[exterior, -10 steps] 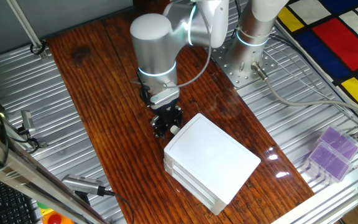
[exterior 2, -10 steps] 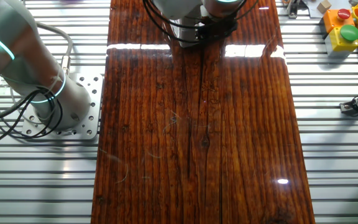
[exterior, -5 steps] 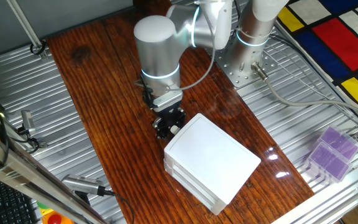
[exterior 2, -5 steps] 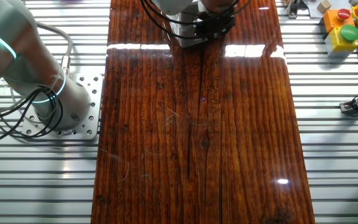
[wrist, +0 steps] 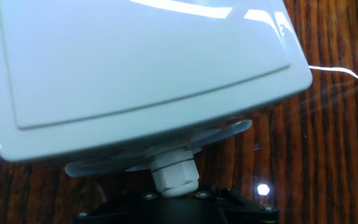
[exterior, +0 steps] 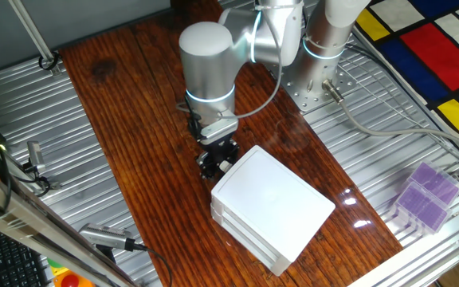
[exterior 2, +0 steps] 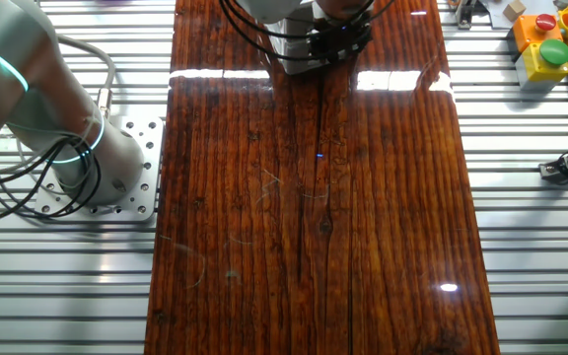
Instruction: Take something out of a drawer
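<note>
The white two-drawer unit stands on the wooden board. In the hand view its lid fills the top. Under the lid the upper drawer's clear front lip sticks out a little. The drawer's small white knob sits against the black gripper, which is shut on it. In one fixed view the gripper is at the unit's far-left face, with the knob between its tips. The other fixed view shows only the hand's wrist at the top edge. The tan lump lies beyond the board.
The arm's base stands at the back on a metal plate. A purple box lies at the right edge. Tools lie at the left front. A coloured toy sits beyond the board.
The arm's elbow has swung a little to the right and the gripper has shifted slightly with it. The drawer unit has not visibly moved.
</note>
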